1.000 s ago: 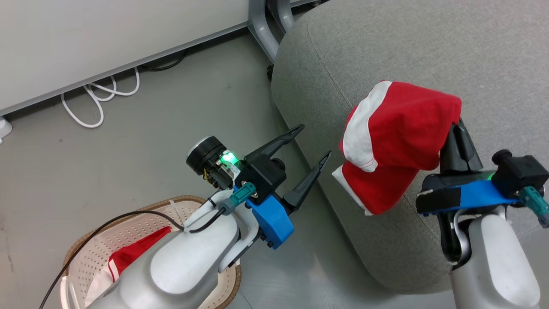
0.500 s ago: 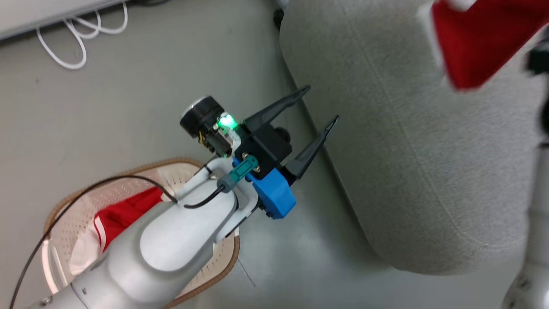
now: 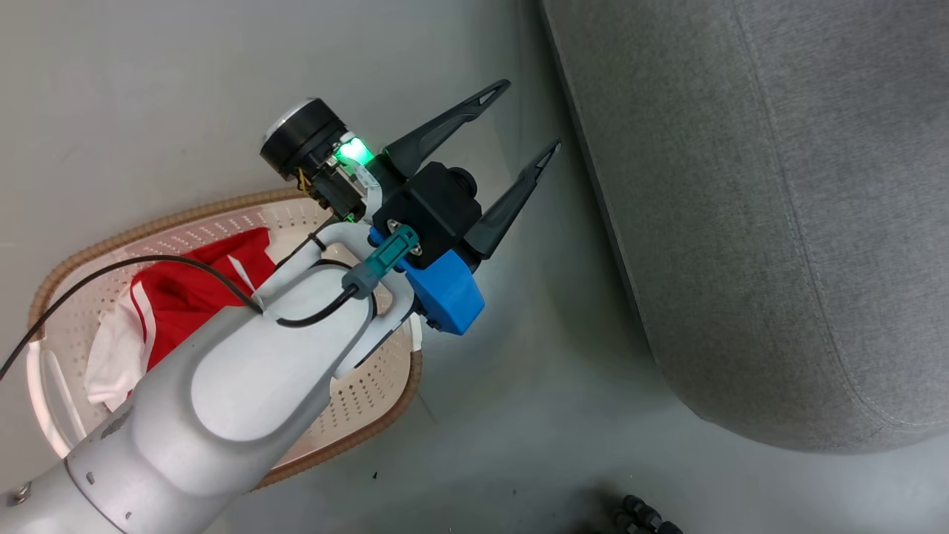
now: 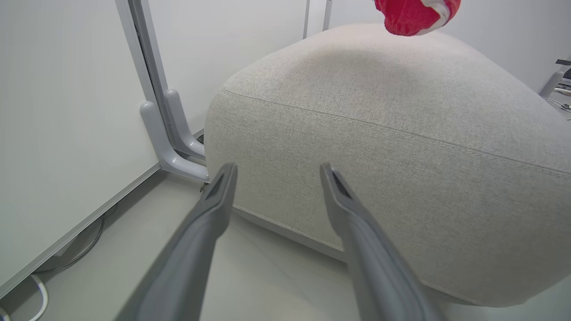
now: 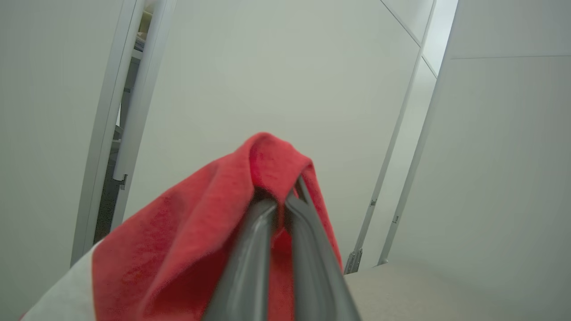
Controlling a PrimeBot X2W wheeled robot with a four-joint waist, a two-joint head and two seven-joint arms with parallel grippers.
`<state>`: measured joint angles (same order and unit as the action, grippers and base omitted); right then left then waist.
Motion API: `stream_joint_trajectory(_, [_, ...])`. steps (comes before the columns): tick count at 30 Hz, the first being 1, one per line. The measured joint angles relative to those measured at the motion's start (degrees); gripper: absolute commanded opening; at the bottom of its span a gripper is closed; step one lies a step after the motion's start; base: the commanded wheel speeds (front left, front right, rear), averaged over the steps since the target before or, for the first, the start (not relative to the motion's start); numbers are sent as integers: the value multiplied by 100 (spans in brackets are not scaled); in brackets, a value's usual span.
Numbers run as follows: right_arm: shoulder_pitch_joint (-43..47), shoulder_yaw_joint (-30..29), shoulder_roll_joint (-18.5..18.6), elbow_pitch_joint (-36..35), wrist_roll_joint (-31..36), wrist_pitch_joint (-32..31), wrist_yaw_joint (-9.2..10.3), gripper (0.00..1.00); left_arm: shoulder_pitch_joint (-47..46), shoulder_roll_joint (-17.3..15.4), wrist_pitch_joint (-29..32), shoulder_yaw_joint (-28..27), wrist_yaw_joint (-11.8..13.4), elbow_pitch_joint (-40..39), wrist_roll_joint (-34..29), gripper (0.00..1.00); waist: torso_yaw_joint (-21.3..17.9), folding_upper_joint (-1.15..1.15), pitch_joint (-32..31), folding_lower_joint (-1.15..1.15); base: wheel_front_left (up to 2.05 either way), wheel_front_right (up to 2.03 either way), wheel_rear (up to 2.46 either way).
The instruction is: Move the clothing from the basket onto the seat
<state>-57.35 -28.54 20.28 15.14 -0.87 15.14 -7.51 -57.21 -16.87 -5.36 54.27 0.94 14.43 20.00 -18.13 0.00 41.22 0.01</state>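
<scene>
Red and white clothing [image 3: 185, 293] lies in the cream perforated basket [image 3: 356, 393] with a brown rim, on the floor at the lower left of the head view. My left gripper [image 3: 530, 119] hangs open above the floor between the basket and the grey seat [image 3: 778, 208], holding nothing. In the left wrist view its fingers [image 4: 214, 209] point at the side of the seat [image 4: 379, 133]. A red garment [image 4: 415, 15] hangs above the seat top there. In the right wrist view my right gripper [image 5: 285, 200] is shut on that red garment [image 5: 178, 249], held high with walls behind it.
Grey floor [image 3: 148, 96] surrounds the basket and the seat. A pale wall panel with a grey metal foot [image 4: 169, 142] stands left of the seat, with a white cable [image 4: 40, 294] along its base. A dark object [image 3: 641, 515] lies at the bottom edge.
The head view has tilted down and left, so the basket shows more fully and the right arm with its red garment has left it. The left gripper stays open.
</scene>
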Motion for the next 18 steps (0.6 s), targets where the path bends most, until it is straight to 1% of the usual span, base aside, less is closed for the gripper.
stream_joint_trajectory(6, [152,-88,25,757,88,0,0,0,-28,-44,31,35,24,-115,-42,100,12,0,224,0,0,0,0])
stream_joint_trajectory(13, [639,-137,-287,1489,122,1,-1,0,-28,-76,21,69,46,-144,-40,100,60,0,241,-1,0,0,0])
stream_joint_trajectory(18, [964,-140,-483,1759,124,0,-1,0,-28,-51,-8,94,66,-141,-26,100,72,0,198,-1,0,0,0])
